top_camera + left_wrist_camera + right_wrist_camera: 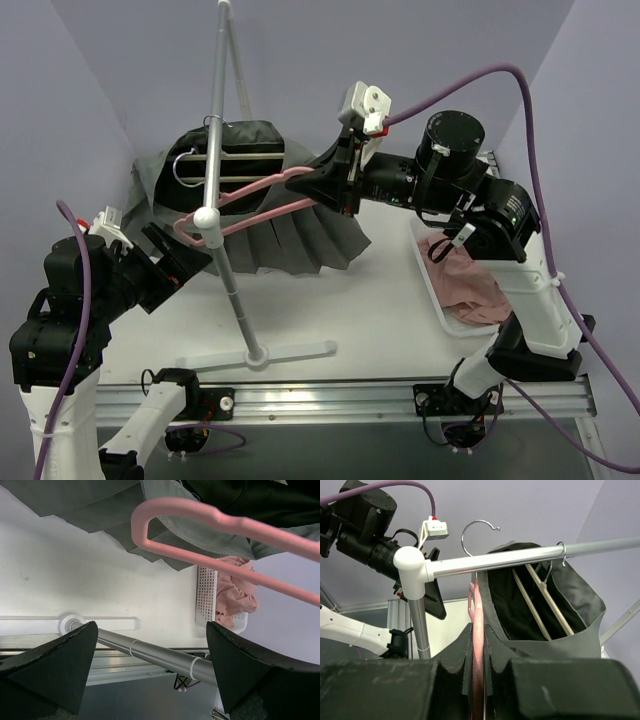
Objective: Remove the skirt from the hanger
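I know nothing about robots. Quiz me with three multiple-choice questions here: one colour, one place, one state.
1. The hanger in the right end effector is: A blue; B pink; C yellow.
2. The pink cloth lies: A in the white basket; B on that hanger; C in the left end effector.
3. The left end effector is: A shut on the hanger; B shut on the cloth; C open.
Answers: B, a pink bar sits clamped in it; A, it is heaped inside the basket; C, its fingers stand wide apart, gripping nothing.

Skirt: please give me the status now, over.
Right fingers shut on pink hanger. Left fingers open, empty. Grey skirt still on hanger. Rack pole close to left fingers.
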Robot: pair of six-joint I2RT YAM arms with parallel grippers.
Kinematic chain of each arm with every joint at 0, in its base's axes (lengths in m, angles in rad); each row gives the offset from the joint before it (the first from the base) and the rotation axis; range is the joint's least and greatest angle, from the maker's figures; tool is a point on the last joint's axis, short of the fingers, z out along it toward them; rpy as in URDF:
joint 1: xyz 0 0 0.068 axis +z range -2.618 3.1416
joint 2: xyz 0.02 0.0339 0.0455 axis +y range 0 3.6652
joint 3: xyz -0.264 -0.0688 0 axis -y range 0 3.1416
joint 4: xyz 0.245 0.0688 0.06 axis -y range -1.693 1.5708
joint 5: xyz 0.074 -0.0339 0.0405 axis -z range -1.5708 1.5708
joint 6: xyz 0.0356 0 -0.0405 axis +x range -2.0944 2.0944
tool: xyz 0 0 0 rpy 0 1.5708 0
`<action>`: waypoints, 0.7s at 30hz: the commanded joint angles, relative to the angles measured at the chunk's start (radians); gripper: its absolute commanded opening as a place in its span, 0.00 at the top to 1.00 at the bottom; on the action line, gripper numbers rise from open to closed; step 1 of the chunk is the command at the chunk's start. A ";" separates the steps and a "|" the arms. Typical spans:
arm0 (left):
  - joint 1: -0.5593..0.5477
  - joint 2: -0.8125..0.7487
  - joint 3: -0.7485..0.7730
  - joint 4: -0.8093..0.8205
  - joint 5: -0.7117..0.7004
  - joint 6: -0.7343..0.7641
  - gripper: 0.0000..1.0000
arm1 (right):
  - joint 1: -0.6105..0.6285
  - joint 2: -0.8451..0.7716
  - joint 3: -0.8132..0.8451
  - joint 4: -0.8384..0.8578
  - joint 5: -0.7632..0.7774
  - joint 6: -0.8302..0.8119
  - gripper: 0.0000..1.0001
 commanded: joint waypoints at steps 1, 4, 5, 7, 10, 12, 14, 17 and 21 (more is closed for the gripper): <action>-0.003 0.001 0.036 0.006 0.020 0.012 0.01 | 0.009 -0.082 -0.074 0.126 0.046 -0.018 1.00; -0.003 0.010 0.046 0.006 0.018 0.017 0.01 | 0.009 -0.128 -0.149 0.166 0.063 -0.007 1.00; -0.003 0.012 0.051 0.006 0.018 0.020 0.01 | 0.009 -0.141 -0.163 0.169 0.069 -0.003 1.00; -0.003 0.016 0.057 0.006 0.017 0.022 0.01 | 0.012 -0.176 -0.214 0.201 0.094 0.005 1.00; -0.002 0.024 0.062 0.009 0.015 0.023 0.00 | 0.013 -0.222 -0.318 0.277 0.114 0.029 1.00; -0.003 0.027 0.063 0.010 0.015 0.023 0.00 | 0.013 -0.253 -0.359 0.308 0.118 0.045 1.00; -0.003 0.030 0.068 0.010 0.015 0.025 0.00 | 0.016 -0.266 -0.396 0.325 0.124 0.060 1.00; -0.003 0.038 0.072 0.004 0.014 0.032 0.00 | 0.032 -0.297 -0.456 0.353 0.157 0.086 1.00; -0.003 0.038 0.080 -0.008 0.001 0.040 0.00 | 0.047 -0.342 -0.522 0.382 0.197 0.149 1.00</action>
